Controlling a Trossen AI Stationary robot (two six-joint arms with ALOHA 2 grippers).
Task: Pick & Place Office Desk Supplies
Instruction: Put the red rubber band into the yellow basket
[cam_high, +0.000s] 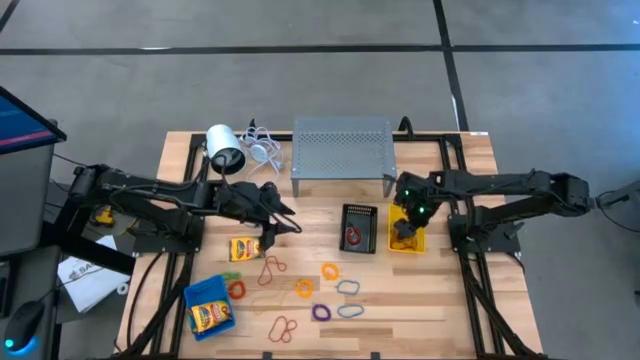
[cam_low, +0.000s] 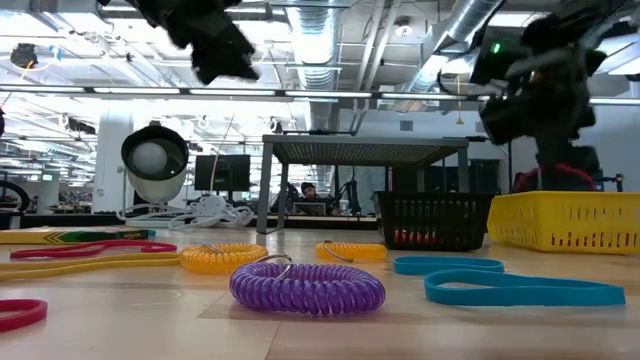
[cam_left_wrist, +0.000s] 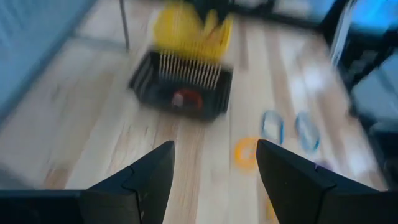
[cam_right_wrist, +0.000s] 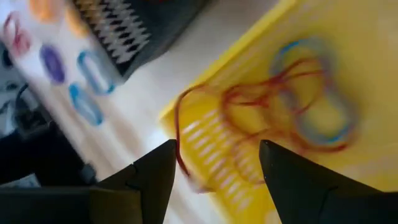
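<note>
My right gripper hangs over the yellow bin, its 2 fingers spread apart with nothing clamped between them. Below the gap lies a tangle of red bands with a pale blue loop among them, all inside the bin; one red strand droops over the bin's slotted wall just beside one of my fingers, and I cannot tell whether it touches it.

My left gripper is raised above the wood table, well to the far side of the black bin from the yellow bin. Its 2 fingers are also parted and hold nothing. Seen past them, the black bin stands touching or nearly touching the yellow bin, with something red lying on its floor.

The rest of the supplies lie on the table on the side of the yellow bin toward the front edge and my left arm: an orange coil, a purple coil, 2 pale blue loops near it, and flat red and orange bands farther along. 1 yellow crayon box lies on the wood directly under my left gripper, apart from the fingers; the other crayon box rests in the blue bin, the farthest thing from the yellow bin.

Behind the black bin stands the grey perforated stand, with a white cylinder and its cable beside that.
</note>
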